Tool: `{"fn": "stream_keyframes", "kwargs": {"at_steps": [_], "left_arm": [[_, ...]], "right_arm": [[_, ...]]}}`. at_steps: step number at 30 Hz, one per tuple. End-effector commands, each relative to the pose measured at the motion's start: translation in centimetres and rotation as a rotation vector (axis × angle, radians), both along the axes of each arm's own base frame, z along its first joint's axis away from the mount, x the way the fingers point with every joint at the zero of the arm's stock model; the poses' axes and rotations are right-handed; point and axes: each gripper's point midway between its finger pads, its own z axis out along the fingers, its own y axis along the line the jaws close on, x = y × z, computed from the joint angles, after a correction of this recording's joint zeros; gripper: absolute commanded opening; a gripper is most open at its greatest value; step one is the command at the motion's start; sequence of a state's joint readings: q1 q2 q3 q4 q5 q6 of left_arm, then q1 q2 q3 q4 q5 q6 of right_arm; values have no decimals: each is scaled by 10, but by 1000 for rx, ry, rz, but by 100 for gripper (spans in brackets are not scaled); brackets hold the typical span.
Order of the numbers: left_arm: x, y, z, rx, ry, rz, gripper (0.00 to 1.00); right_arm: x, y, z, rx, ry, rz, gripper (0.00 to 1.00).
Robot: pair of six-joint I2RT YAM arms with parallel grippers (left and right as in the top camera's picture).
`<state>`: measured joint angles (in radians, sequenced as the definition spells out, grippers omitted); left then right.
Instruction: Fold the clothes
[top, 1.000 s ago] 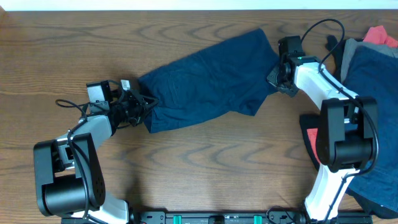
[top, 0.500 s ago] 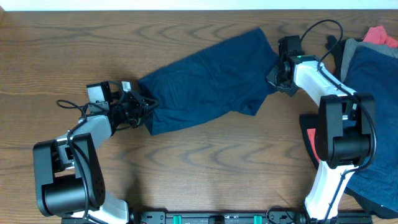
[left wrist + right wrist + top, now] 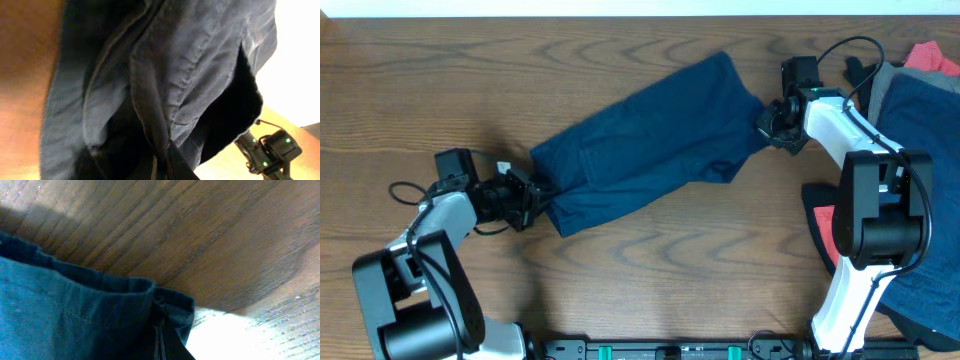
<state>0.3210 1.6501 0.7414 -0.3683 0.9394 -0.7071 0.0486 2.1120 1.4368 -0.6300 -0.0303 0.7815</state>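
Lies stretched flat as navy shorts (image 3: 650, 140) pinched at both ends, left gripper (image 3: 530, 193) and right gripper (image 3: 769, 123) each clenched on fabric, long axis running straight from one to the other, between the two arms, neither arm nearer.

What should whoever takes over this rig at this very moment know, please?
Left pincer: shut on the lower-left end of the navy shorts.
Right pincer: shut on their upper-right end.
The shorts lie stretched diagonally between the two on the wooden table.
A pile of other clothes, blue, grey and red, sits at the table's right edge.
Done: shorts pulled out long.
Left: fold the shorts, then work through the pile.
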Motion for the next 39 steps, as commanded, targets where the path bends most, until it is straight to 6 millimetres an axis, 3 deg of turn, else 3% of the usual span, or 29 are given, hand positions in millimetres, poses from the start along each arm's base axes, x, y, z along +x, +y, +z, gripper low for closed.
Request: {"fn": "stream_keyframes", "kwargs": {"at_steps": [1, 13, 22, 32, 33, 34, 35, 36, 39], "left_arm": [[-10, 2, 1, 17, 27, -14, 6], [-56, -8, -7, 9, 210, -81, 6], [-91, 4, -23, 130, 385, -107, 6], [-95, 2, -21, 120, 390, -124, 6], [-96, 1, -21, 119, 393, -124, 12], [-96, 1, -21, 118, 396, -124, 34], [-96, 1, -21, 117, 396, -124, 64], [-96, 1, -21, 117, 397, -123, 74], [-96, 1, -20, 118, 396, -123, 79]], "right_arm": [[-30, -19, -44, -51, 138, -39, 1], [-33, -20, -44, -52, 150, -39, 1], [-33, -20, -44, -52, 151, -39, 1], [-34, -16, -43, -38, 156, -10, 1], [-34, -14, -42, -28, 153, 4, 1], [-33, -13, -40, -26, 149, 13, 1], [-33, -13, -36, -27, 144, 15, 1], [-33, -13, -31, -29, 138, 20, 1], [-23, -15, -5, -43, 70, 53, 1]]}}
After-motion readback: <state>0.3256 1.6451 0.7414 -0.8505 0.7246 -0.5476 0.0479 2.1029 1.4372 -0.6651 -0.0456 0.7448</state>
